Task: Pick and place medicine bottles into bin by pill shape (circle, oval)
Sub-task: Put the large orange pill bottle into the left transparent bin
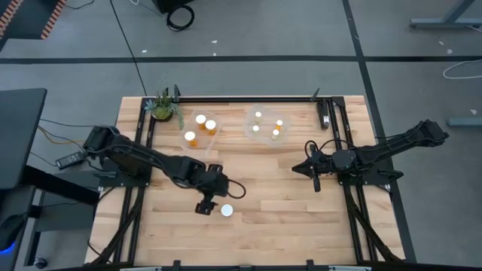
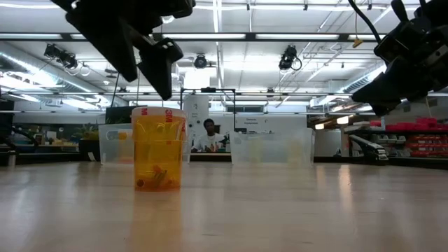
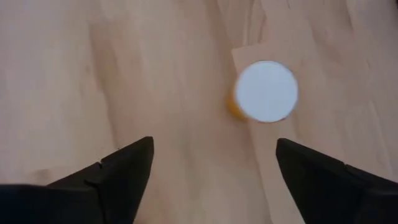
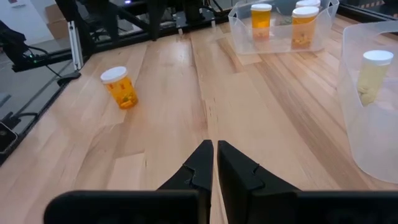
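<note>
- In the upper middle of the high view two clear bins sit side by side: the left bin (image 1: 200,129) holds three white-capped amber bottles, the right bin (image 1: 268,124) holds four.
- A small green potted plant (image 1: 163,106) stands at the upper left corner of the table (image 1: 286,218), just beside the left bin.
- Nothing lies between the left gripper (image 1: 205,202) and the lone medicine bottle (image 1: 227,210), which stands upright on the bare wood at lower centre of the high view.
- The left gripper hangs just left of that bottle, its fingers (image 3: 124,171) spread wide and apart from the white cap.
- The right gripper (image 1: 315,179) waits at centre right, well apart from the bottle, its fingers pressed together.
- The table is pale wooden planking in a black frame on a grey floor.
- In the low view, a person (image 2: 208,135) sits far behind the table in a bright workshop with ceiling lights.
</note>
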`<state>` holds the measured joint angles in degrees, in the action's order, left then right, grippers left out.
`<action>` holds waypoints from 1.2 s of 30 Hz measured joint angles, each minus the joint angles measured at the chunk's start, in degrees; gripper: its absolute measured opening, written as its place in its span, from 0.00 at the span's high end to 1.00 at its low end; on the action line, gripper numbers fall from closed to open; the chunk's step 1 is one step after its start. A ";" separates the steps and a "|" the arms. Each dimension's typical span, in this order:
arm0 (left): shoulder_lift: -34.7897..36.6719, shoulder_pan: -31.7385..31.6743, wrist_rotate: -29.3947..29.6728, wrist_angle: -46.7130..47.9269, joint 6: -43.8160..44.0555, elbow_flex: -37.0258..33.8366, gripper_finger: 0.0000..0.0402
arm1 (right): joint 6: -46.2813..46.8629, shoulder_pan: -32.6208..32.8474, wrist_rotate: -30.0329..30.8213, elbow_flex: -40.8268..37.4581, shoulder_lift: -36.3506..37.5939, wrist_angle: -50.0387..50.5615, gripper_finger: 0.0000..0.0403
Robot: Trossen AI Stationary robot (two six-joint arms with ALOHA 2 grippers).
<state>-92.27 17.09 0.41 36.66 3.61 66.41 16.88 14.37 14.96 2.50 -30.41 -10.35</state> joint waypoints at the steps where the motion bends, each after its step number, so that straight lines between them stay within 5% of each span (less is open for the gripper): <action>1: -0.38 0.38 -0.02 -0.46 0.32 0.00 0.12 | -0.01 0.00 0.00 0.00 0.06 0.30 0.92; 36: -12.03 6.05 2.28 -0.20 -2.87 9.99 0.11 | -0.01 0.01 0.00 0.00 0.04 1.67 0.92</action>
<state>-104.30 23.14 2.69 36.46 0.74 76.40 16.86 14.38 14.96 2.50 -30.37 -8.68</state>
